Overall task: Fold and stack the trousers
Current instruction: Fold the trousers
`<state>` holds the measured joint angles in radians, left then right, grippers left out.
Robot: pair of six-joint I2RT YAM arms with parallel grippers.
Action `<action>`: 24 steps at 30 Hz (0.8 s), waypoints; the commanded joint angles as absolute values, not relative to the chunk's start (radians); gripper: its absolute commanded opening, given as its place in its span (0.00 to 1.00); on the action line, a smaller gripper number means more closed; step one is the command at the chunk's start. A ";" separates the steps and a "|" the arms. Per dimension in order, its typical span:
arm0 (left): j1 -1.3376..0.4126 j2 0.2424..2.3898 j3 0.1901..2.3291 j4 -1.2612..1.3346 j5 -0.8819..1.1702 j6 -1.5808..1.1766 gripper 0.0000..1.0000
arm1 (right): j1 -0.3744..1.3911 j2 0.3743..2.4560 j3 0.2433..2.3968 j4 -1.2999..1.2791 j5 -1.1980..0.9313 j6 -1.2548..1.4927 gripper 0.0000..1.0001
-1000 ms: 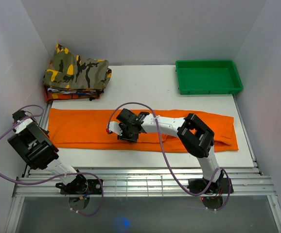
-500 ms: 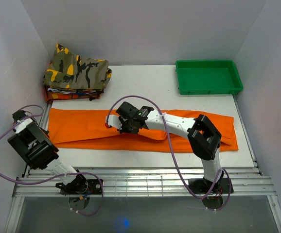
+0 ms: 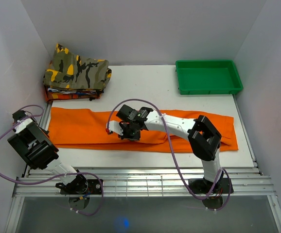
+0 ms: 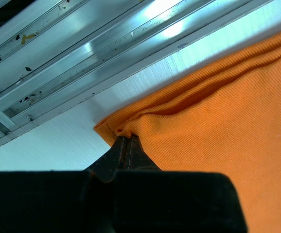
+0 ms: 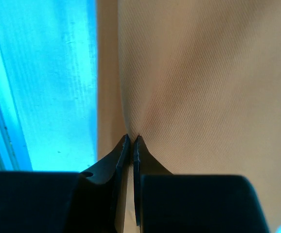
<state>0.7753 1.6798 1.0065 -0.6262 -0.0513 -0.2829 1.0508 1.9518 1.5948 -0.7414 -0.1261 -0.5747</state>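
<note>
Moved: right hand (image 5: 131, 138), from spread to pressed together, pinching near edge of orange trousers (image 3: 82, 127); left hand (image 4: 127, 144) pinches end corner; lengthwise fold judged ready to start

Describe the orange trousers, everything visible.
The trousers are plain bright-orange soft fabric with a fine diagonal weave. They lie flat as one long strip across the white table, waist end apparently at the right. The left end effector pinches their near left corner. The right end effector is shut on a puckered fold at the near edge, mid-length.
</note>
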 commanded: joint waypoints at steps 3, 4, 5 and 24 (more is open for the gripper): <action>0.778 1.786 0.945 -0.601 -0.106 -0.293 0.00 | 1.065 1.956 1.479 -0.786 -0.183 -0.543 0.08; 0.778 1.786 0.945 -0.601 -0.106 -0.295 0.00 | 1.065 1.977 1.473 -0.770 -0.163 -0.545 0.08; 0.778 1.787 0.945 -0.601 -0.106 -0.295 0.00 | 1.065 1.991 1.471 -0.756 -0.155 -0.545 0.08; 0.750 1.586 1.112 -0.727 0.032 -0.227 0.00 | 1.054 2.149 1.511 -0.683 -0.115 -0.497 0.08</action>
<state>0.7597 1.6672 1.0477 -0.6819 -0.0277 -0.2520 1.0653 2.0701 1.5299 -0.6586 -0.1410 -0.5079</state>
